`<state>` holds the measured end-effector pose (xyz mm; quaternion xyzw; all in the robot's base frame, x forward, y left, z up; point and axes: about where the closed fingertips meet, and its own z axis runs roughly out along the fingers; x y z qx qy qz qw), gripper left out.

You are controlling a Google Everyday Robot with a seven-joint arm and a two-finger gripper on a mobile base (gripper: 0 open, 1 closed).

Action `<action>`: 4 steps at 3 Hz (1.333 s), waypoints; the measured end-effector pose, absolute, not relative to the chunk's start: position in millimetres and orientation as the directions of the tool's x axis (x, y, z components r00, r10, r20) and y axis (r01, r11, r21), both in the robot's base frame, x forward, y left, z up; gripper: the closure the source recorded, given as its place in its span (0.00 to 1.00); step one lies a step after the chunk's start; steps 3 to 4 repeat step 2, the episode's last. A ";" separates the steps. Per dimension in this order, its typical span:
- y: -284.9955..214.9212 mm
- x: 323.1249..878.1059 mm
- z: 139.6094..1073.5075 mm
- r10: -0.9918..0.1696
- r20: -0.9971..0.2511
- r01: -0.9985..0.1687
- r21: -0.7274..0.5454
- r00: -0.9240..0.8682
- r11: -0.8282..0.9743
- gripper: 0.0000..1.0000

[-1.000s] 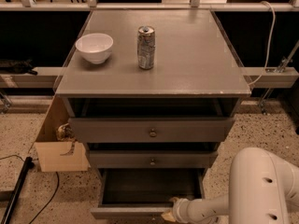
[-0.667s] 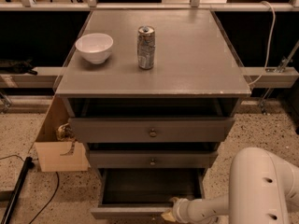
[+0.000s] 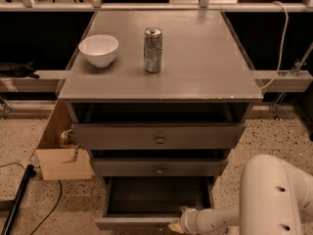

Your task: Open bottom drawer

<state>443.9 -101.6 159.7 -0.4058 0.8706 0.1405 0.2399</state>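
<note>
The bottom drawer [image 3: 156, 196] of the grey cabinet is pulled out, and its dark inside shows. Its thin front edge [image 3: 132, 223] lies at the bottom of the view. My gripper [image 3: 177, 224] is at the drawer's front edge, right of centre, at the end of my white arm [image 3: 230, 214]. The drawer's knob is hidden. The top drawer [image 3: 159, 136] and middle drawer [image 3: 159, 168] above are pushed in further, each with a small round knob.
A white bowl [image 3: 99, 49] and a silver can [image 3: 153, 50] stand on the cabinet top [image 3: 205, 67]. An open cardboard box [image 3: 61, 153] sits on the floor at the cabinet's left. A black cable [image 3: 19, 199] lies at lower left. My arm's white housing [image 3: 276, 195] fills the lower right.
</note>
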 end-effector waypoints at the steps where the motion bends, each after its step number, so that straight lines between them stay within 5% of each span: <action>1: -101.5 443.9 159.6 -0.639 -0.532 -0.774 0.050 -0.555 0.631 0.00; 4: -101.5 443.9 159.6 -0.639 -0.532 -0.774 0.050 -0.555 0.631 0.00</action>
